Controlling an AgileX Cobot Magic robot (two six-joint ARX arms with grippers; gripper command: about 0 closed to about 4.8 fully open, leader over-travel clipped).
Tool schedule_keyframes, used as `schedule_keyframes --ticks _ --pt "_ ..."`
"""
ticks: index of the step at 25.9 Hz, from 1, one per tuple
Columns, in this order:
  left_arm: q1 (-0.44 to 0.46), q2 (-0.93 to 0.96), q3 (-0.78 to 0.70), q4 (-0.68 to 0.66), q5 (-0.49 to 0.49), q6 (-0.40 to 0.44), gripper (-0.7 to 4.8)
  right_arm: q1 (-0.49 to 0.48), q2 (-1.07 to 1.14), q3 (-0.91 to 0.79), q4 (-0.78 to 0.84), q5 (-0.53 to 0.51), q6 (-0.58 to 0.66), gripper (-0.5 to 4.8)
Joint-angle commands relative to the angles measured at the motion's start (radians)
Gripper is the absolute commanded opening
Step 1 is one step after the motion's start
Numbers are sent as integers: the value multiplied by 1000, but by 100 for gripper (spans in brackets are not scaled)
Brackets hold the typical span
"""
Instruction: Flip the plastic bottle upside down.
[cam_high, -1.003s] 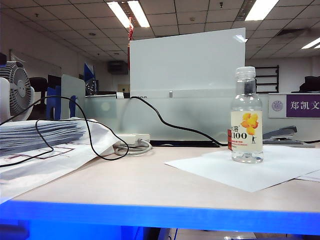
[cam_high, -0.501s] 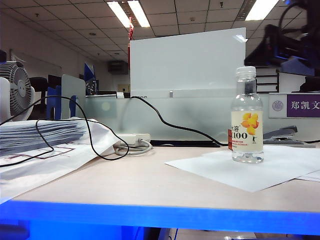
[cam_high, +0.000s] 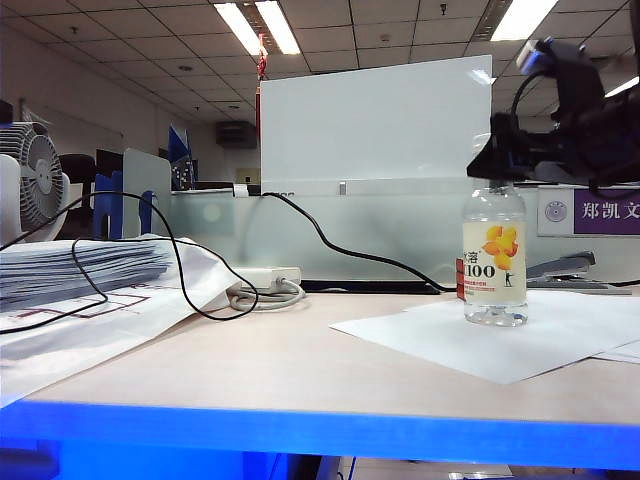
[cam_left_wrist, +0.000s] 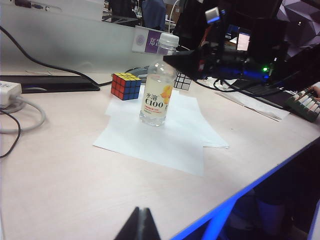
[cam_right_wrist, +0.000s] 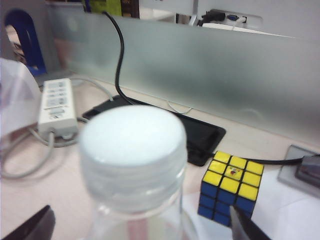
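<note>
Right pincer (cam_right_wrist: 140, 225) has dropped to the upright plastic bottle (cam_high: 494, 258), jaws wide astride its cap; left pincer (cam_left_wrist: 139, 225) shut, empty, low over bench (cam_left_wrist: 65, 165).

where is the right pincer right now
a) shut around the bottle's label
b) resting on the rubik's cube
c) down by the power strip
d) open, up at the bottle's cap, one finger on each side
d: in the right wrist view the plastic bottle has its cap between the spread fingers of the right pincer, and the exterior view shows that pincer at cap height.
</note>
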Motion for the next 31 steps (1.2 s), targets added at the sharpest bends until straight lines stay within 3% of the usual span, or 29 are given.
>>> schedule_keyframes --ticks 1,16,17,19,20,26,29,31 --pt "0 -2 1 16 3 2 -1 2 31 38 24 1 -26 479" --pt "0 -2 1 27 -1 2 -2 56 108 151 -22 6 -34 478" --pt "0 -2 2 28 -1 2 -1 60 108 151 -23 7 -34 447" --pt "0 -2 2 28 -1 2 -2 65 108 151 -38 36 -34 311" --pt "0 -2 2 29 -1 2 -2 67 108 151 -46 55 -34 276" --pt "0 -2 2 35 -1 2 -1 69 108 151 -71 81 -34 193" --pt "0 -2 2 35 -1 2 -2 69 108 151 -71 81 -34 -16" --pt "0 -2 2 35 -1 2 -2 69 108 151 -71 81 -33 -2"
